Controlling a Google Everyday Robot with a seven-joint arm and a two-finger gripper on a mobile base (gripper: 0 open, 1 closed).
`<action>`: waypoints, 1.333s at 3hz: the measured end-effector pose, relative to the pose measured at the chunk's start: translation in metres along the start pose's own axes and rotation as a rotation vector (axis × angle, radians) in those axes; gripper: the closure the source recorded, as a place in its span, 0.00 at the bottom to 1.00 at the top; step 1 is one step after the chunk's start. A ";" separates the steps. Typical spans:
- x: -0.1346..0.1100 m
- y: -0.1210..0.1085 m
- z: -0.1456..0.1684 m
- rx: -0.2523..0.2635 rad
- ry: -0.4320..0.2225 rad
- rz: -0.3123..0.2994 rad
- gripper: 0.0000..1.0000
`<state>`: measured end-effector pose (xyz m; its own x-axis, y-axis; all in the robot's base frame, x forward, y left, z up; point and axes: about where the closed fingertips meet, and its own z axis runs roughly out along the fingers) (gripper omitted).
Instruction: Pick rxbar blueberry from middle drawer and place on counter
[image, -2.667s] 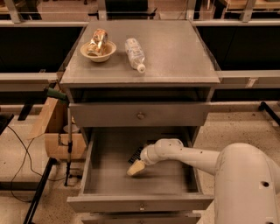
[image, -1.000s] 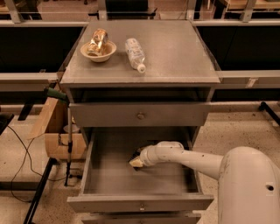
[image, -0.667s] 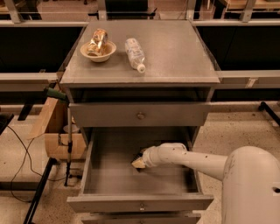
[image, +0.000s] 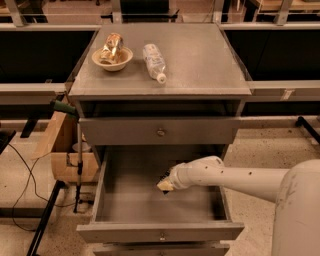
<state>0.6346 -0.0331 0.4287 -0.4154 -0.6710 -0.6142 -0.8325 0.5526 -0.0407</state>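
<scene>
The middle drawer (image: 127, 202) is pulled open below the cabinet's counter (image: 200, 60). My gripper (image: 164, 184) is inside the drawer, right of centre, a little above its floor, at the end of my white arm (image: 240, 177), which reaches in from the right. It is shut on a small dark thing, the rxbar blueberry (image: 165, 175), of which only the ends show, on either side of the fingers. The rest of the drawer floor is bare.
On the counter's left stand a bowl (image: 101, 60) holding a gold-and-silver wrapper (image: 112, 45) and a clear plastic bottle (image: 154, 62) lying down. The slightly open upper drawer front (image: 125, 131) overhangs the open drawer. A cardboard box (image: 62, 150) and a pole (image: 79, 165) stand left of the cabinet.
My gripper has risen off the drawer floor and shifted slightly right, carrying the dark bar with it. The things on the counter have not moved.
</scene>
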 end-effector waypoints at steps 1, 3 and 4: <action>-0.007 -0.002 -0.048 0.033 0.034 -0.002 1.00; -0.051 -0.016 -0.175 0.137 0.105 -0.036 1.00; -0.099 -0.016 -0.244 0.237 0.124 -0.070 1.00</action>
<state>0.5990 -0.0964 0.6823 -0.4135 -0.7592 -0.5026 -0.7577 0.5930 -0.2724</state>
